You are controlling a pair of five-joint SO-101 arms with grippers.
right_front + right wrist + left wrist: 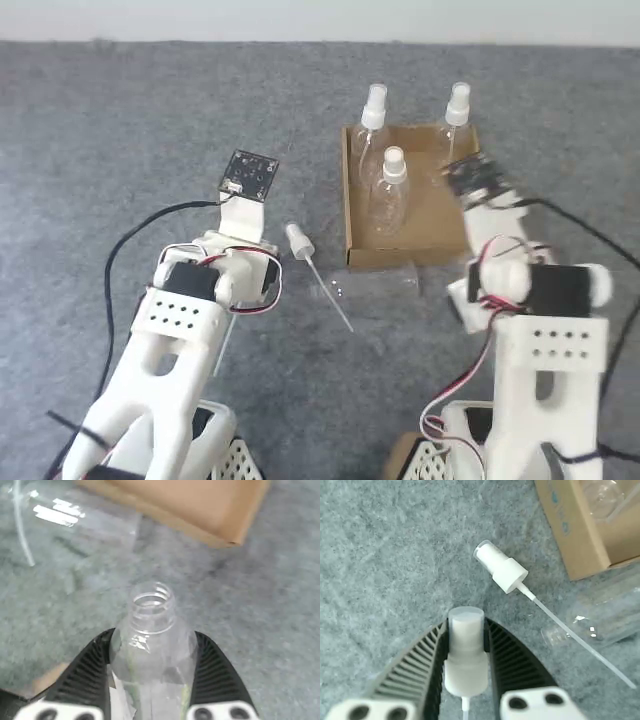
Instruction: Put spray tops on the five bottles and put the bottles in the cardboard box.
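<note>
My left gripper (465, 622) is shut on a white spray top (465, 655), head pointing away from the camera; its thin dip tube (224, 345) shows below the left arm. A second spray top (298, 240) (502, 570) lies loose on the carpet just ahead, with its long tube trailing toward a clear uncapped bottle (380, 285) (600, 620) that lies on its side by the front wall of the cardboard box (350, 200). My right gripper (152, 637) is shut on another clear bottle (150, 625), its threaded neck open. Three bottles with spray tops (390, 190) are in the box.
The grey carpet (120, 150) covers the whole table. The box corner (235, 525) and the lying bottle (75, 525) are just ahead of the right gripper. Black cables (120, 260) run beside both arms.
</note>
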